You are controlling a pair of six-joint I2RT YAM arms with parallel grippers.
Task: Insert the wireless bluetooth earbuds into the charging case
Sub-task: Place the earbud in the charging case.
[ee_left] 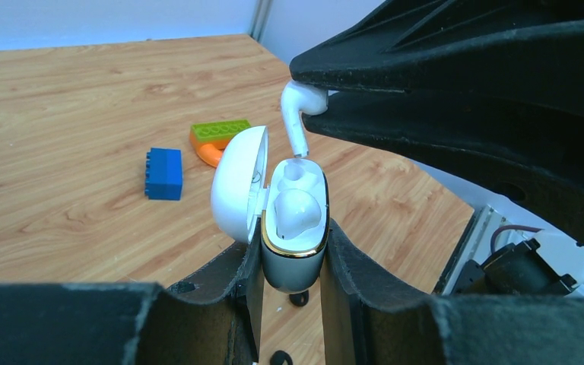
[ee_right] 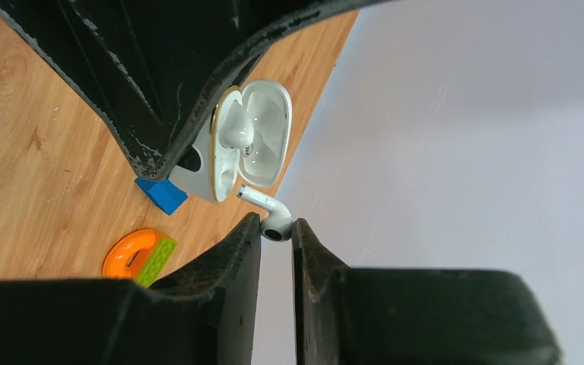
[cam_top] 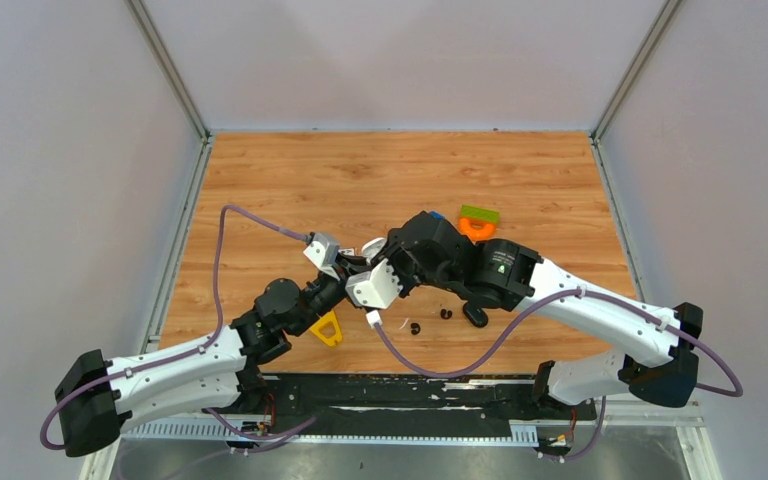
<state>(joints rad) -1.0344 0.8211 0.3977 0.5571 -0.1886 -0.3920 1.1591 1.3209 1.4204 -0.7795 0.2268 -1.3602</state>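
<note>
Roughly halfway on the white pair: left jaws clamp the open charging case (ee_left: 293, 262) up off the bench (cam_top: 360, 180) with the 1st white bud (ee_left: 298, 211) already seated, and right jaws pinch the 2nd white bud (ee_left: 299, 114) by its head, stem tip right at the empty slot. The 2 black buds (cam_top: 415, 327) lie loose on the bench, both left to do, and I can't tell whether that stem is touching the slot yet.

White arms (cam_top: 175, 370) with black joints carry looping purple cables (cam_top: 219, 270) and scuffed matte-black jaws.
</note>
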